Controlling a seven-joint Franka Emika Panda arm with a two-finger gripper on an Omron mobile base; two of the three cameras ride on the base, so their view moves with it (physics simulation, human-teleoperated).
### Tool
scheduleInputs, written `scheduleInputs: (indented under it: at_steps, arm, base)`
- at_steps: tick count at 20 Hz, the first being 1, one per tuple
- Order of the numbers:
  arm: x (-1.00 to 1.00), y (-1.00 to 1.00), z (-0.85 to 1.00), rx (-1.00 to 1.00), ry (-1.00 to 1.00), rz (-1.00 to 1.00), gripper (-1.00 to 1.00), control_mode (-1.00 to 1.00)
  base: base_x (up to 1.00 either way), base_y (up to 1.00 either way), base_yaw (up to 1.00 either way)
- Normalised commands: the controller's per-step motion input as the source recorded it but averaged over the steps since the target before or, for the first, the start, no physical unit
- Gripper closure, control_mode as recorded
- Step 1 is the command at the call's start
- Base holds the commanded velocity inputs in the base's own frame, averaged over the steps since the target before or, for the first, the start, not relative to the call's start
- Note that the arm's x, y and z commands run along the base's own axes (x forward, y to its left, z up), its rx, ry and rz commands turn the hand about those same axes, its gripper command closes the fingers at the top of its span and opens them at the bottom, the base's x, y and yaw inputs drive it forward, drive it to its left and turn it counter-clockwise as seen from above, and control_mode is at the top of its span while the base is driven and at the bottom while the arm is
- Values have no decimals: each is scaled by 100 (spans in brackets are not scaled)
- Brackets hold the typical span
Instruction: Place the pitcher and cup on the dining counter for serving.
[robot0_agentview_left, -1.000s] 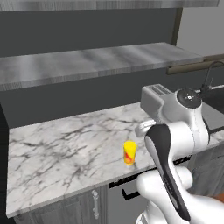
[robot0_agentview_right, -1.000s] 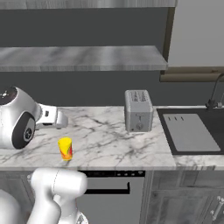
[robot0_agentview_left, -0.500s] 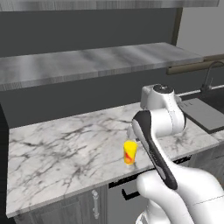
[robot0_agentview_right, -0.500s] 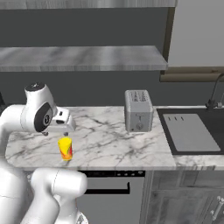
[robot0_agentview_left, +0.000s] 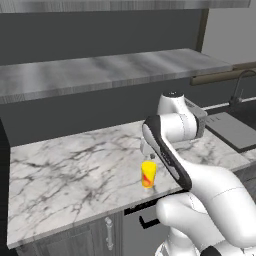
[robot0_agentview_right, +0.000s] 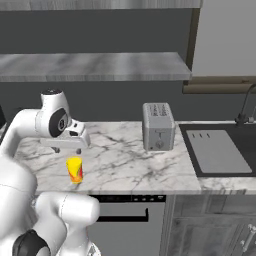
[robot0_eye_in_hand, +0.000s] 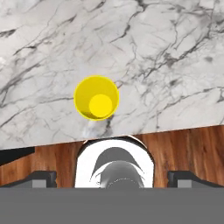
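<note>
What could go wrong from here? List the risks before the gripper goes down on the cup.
1. The cup stands close to the front edge of the worktop; a bump on the way down could tip it off onto the floor.
2. In the hand view the cup sits left of centre, so the open gripper may land a finger on the rim instead of straddling it.
3. The cup is small and light-looking; a one-sided touch could topple it.

I see a yellow cup (robot0_agentview_left: 148, 174) with a red mark, on my white worktop (robot0_agentview_left: 75, 175) with grey lines, and a silver toaster (robot0_agentview_right: 158, 126).
</note>
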Motion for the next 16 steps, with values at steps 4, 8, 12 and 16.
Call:
scheduleInputs:
  at_steps: [4,8,12,16]
  arm:
    - [28,-5,-37,0,0,0,-100,-100]
    - [30,0,-37,0,0,0,-100,-100]
    - [19,-2,-38,0,0,0,-100,-100]
    - [1,-6,-37,0,0,0,-100,-100]
  base:
    - [0,0,0]
    - [0,0,0]
    - [0,0,0]
    - [0,0,0]
